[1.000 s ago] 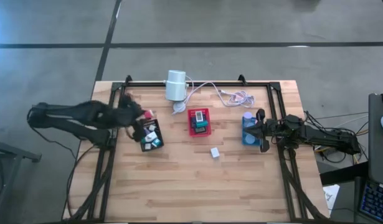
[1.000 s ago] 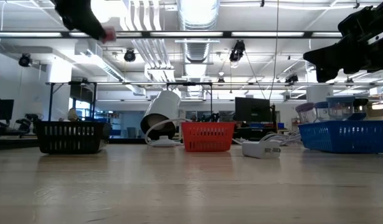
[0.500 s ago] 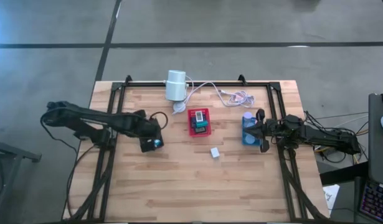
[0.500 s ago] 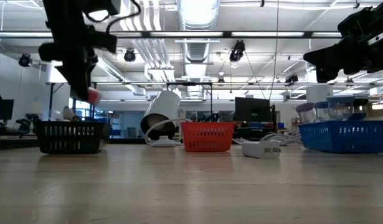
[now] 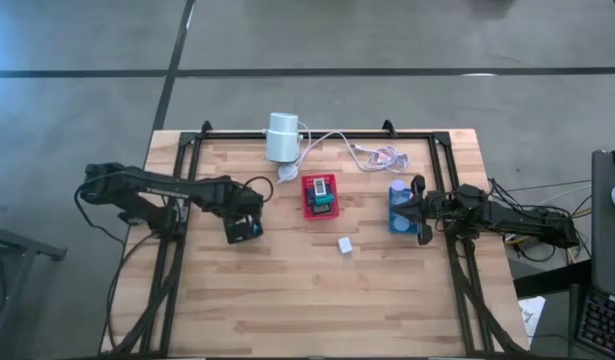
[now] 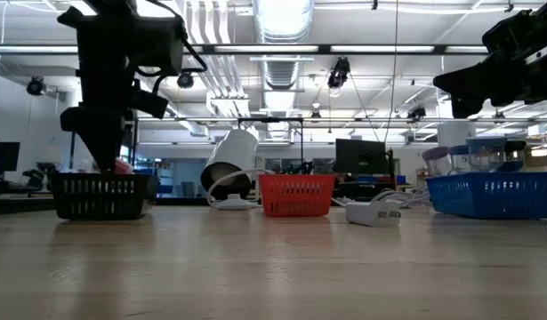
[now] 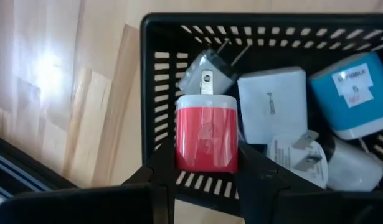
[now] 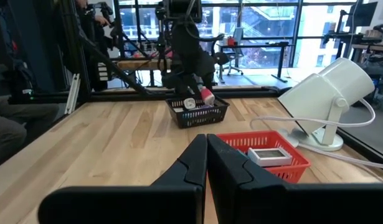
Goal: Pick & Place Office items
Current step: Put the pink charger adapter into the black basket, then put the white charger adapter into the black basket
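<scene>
The left hand (image 7: 207, 171) pinched a red charger (image 7: 207, 142) between its fingers, holding it just over the far end of the black tray (image 7: 155, 37). Inside that tray lay a white charger (image 7: 272, 98), a blue one (image 7: 352, 93) and a grey plug (image 7: 203, 71). Beyond the black tray stood the red tray (image 5: 321, 196), with a white block (image 5: 344, 245) on the counter (image 5: 307, 300) near it. Farthest from the black tray, the right hand (image 5: 421, 212) hung pressed together and empty over the blue tray (image 5: 398, 211).
</scene>
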You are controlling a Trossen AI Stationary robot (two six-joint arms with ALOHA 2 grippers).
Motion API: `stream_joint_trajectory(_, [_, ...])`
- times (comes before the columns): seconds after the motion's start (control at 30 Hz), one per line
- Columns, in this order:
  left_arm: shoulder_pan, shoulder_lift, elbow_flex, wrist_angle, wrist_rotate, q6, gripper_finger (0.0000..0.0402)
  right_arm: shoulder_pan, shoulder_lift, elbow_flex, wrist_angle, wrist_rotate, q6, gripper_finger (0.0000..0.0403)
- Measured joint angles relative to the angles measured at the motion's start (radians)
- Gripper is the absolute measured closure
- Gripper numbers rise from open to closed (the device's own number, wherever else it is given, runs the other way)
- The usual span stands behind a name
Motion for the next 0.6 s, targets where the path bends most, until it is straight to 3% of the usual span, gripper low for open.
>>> stream_joint_trajectory(0.17, [0.003, 0.000, 0.000, 0.003, 0.063, -0.001, 0.0272, 0.000, 0.000, 0.000, 0.000, 0.000, 0.000, 0.0394])
stream_joint_trajectory(0.37, [0.003, -0.003, 0.000, 0.002, 0.066, 0.000, 0.0209, 0.000, 0.000, 0.000, 0.000, 0.000, 0.000, 0.0394])
stream_joint_trajectory(0.6, [0.002, -0.057, 0.046, -0.043, 0.066, -0.001, 0.0167, 0.000, 0.000, 0.000, 0.000, 0.000, 0.003, 0.0394])
